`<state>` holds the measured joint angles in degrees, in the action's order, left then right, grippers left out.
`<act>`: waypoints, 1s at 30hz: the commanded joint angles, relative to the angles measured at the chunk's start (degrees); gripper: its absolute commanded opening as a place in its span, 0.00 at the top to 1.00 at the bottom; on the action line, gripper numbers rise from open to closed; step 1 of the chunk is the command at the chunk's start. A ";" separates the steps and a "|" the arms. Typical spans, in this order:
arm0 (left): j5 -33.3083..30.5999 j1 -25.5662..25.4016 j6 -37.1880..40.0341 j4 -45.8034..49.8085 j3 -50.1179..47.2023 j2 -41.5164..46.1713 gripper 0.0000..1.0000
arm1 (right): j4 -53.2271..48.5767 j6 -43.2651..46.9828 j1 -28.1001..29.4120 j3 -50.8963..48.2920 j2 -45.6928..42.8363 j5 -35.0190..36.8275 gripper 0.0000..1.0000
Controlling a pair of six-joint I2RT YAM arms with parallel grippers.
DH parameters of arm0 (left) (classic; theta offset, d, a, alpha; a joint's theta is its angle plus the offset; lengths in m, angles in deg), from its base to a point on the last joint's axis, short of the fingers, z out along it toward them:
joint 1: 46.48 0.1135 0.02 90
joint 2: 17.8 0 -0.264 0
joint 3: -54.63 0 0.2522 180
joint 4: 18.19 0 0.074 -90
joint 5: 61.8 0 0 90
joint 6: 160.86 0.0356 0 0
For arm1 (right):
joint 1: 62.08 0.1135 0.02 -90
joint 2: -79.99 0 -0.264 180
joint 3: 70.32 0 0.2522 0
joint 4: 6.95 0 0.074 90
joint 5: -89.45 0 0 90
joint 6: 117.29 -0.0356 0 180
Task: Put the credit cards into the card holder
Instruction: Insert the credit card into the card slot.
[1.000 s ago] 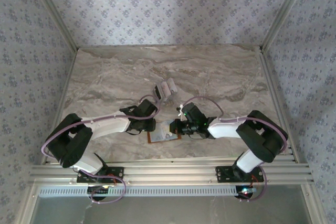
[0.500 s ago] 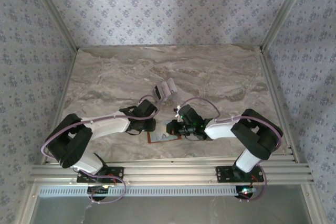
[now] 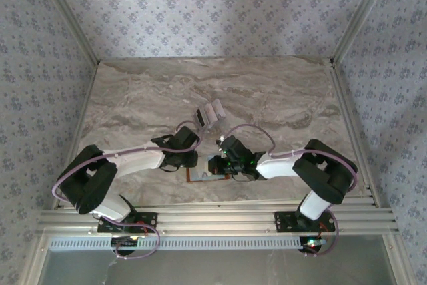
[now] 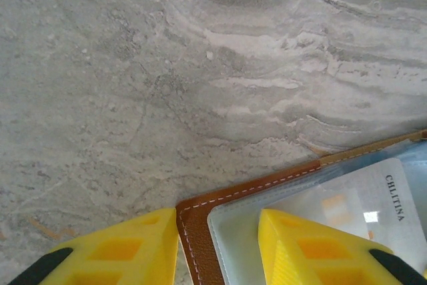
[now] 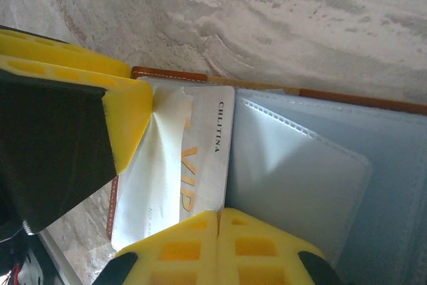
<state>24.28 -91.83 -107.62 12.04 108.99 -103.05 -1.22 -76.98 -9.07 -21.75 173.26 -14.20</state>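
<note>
1. The open tan-brown leather card holder (image 3: pixel 195 177) lies near the front edge of the marble desk (image 3: pixel 147 91), with bare room beyond.
2. At its corner, the left hand (image 4: pixel 217 251) is spread, straddling the edge.
3. Over its pocket, the right hand (image 5: pixel 217 231) is pressed together against the pale VIP credit card (image 5: pixel 212 161).
4. Beyond the holder lie the white-and-dark credit cards (image 3: pixel 211 113), apart.

Bare tabletop (image 3: pixel 267 91) beyond card holder (image 4: pixel 193 221), credit cards (image 3: pixel 211 112)
</note>
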 commanded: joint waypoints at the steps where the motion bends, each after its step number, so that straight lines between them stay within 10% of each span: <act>1: 6.73 -0.75 -1.29 1.88 -1.82 1.91 0.61 | -1.02 1.80 0.62 1.45 1.87 0.90 1.00; 10: 6.98 1.51 -2.57 5.85 -4.04 15.24 0.55 | -3.81 2.79 0.07 2.03 2.31 1.02 1.00; 18: 7.53 1.89 -4.02 4.91 -8.10 17.60 0.97 | -9.40 5.25 0.91 4.90 2.01 2.06 1.00; 30: 9.42 1.98 -4.51 -0.60 -10.46 11.65 1.00 | -14.49 7.37 2.05 7.57 1.38 3.08 0.93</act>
<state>31.93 -89.97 -111.49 13.79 99.51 -89.63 -10.36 -71.73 -7.86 -15.63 174.34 -12.87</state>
